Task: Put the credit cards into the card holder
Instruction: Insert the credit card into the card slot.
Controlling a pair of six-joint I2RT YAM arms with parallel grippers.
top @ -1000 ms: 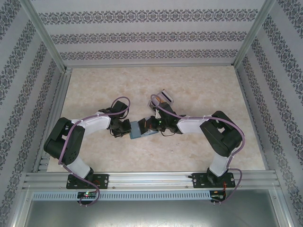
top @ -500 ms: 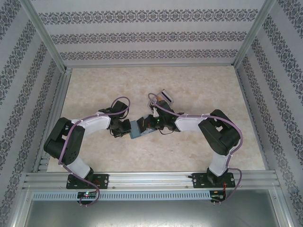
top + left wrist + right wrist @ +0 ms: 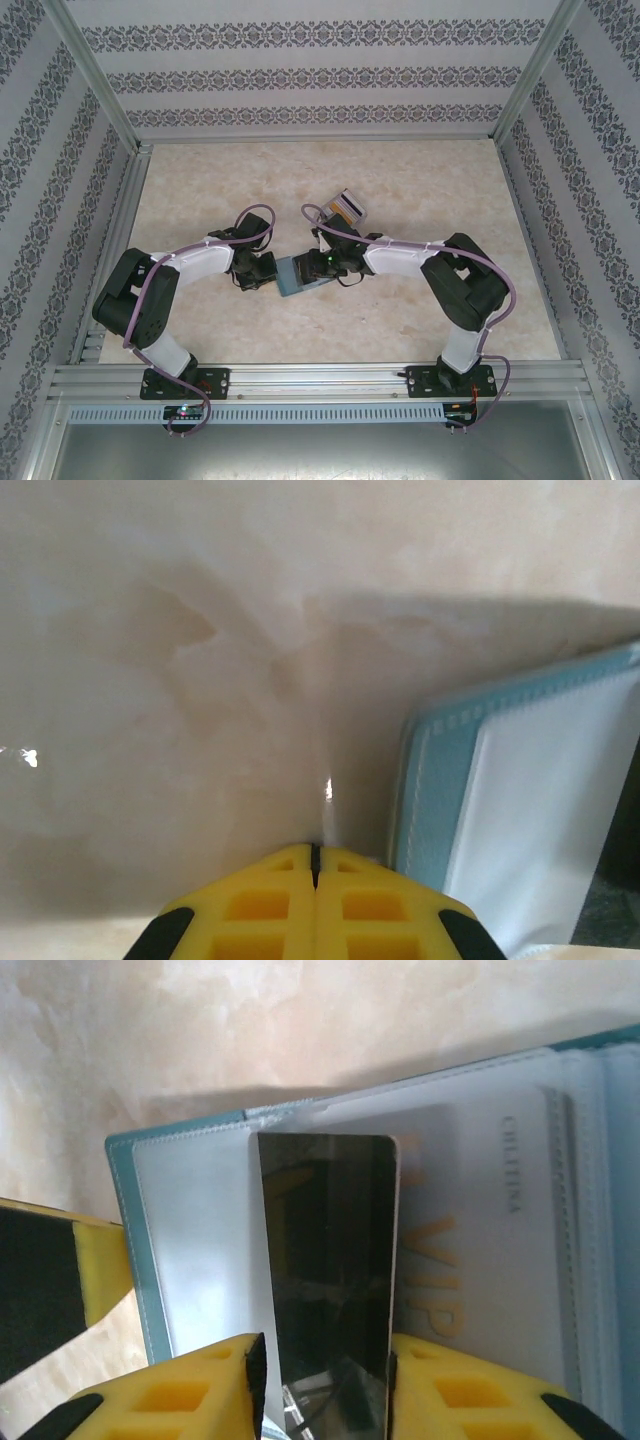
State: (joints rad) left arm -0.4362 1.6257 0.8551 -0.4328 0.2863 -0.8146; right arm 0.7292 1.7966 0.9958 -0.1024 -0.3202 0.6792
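Now both arms fold outward at the elbow and reach their forearms inward, so the wrists meet low over the middle of the counter (image 3: 420, 180). The left gripper (image 3: 262, 272) is tipped down at the left edge of the card holder (image 3: 297, 276). Its yellow fingers (image 3: 270, 905) are pressed together with nothing between them, and the tips sit just beside the holder's teal border. The holder lies open and flat between the two wrists, its pale sleeves facing up. From the opposite side, the right gripper (image 3: 322, 266) leans over the holder. In the right wrist view its fingers (image 3: 200, 1390) stand apart on either side of a dark card (image 3: 325, 1250). That card lies lengthwise over the left sleeve with its far end against the sleeve's mouth. Whether the fingers are pinching its long edges or only flanking them cannot be told. A light card lettered VIP (image 3: 470, 1260) sits in the neighbouring sleeve. Beyond the right wrist, a clear tray (image 3: 346, 205) stands on the counter.
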